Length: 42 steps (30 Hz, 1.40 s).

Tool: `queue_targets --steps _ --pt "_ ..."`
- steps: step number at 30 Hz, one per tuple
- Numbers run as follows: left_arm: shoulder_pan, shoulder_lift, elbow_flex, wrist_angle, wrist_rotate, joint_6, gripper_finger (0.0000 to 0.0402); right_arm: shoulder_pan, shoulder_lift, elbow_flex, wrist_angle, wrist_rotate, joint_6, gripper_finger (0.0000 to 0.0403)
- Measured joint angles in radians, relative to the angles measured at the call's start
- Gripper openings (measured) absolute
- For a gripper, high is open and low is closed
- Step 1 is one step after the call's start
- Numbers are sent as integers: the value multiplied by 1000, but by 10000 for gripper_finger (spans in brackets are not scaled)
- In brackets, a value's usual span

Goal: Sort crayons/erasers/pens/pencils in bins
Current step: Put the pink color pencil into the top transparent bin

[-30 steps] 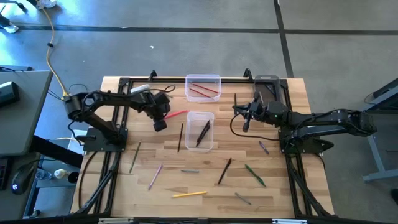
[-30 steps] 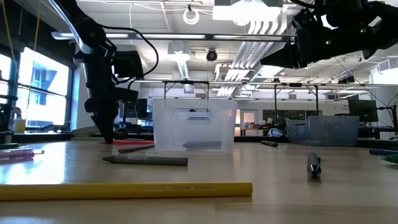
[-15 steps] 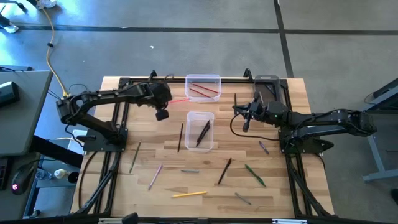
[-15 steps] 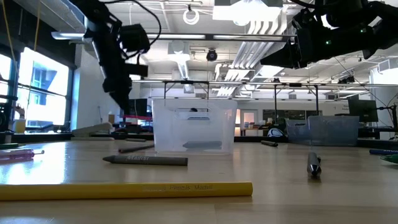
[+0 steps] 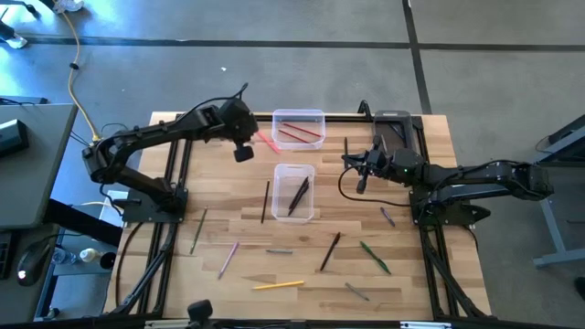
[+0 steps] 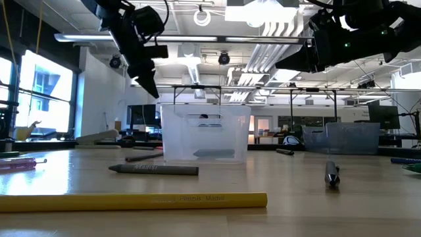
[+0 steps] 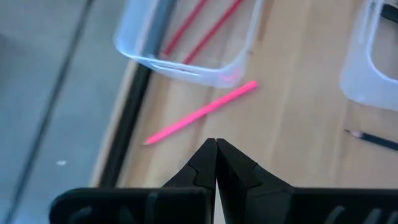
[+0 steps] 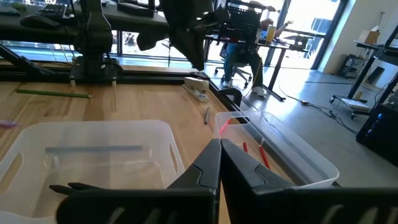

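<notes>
Risen and swung toward the far clear bin (image 5: 299,128) since a second ago, left jaws (image 5: 243,153) pressed shut on nothing, pink pencil (image 5: 268,141) lying on the tabletop (image 5: 411,274) against that bin; right jaws (image 5: 360,181) shut, empty, well right of it.

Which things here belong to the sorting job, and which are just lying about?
Job: three bins, pink pencil, yellow pencil, grey crayon, green pencils, left gripper.
Lying about: yellow cable, black frame.
</notes>
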Motion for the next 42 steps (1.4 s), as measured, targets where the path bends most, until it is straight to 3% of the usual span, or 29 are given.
queue_targets --steps 3,13,20,26,42 --pt "36 21 -20 11 68 -6 0 0 0 0 0 0 0 0" --pt "163 214 -4 172 166 256 0 0 0 0 0 0 0 0" --pt "204 435 110 268 167 340 0 0 0 0 14 0 0 0" --pt "203 559 213 215 148 408 0 0 0 0 15 0 1 0" --pt "187 582 228 35 142 452 0 0 0 0 8 0 0 0"
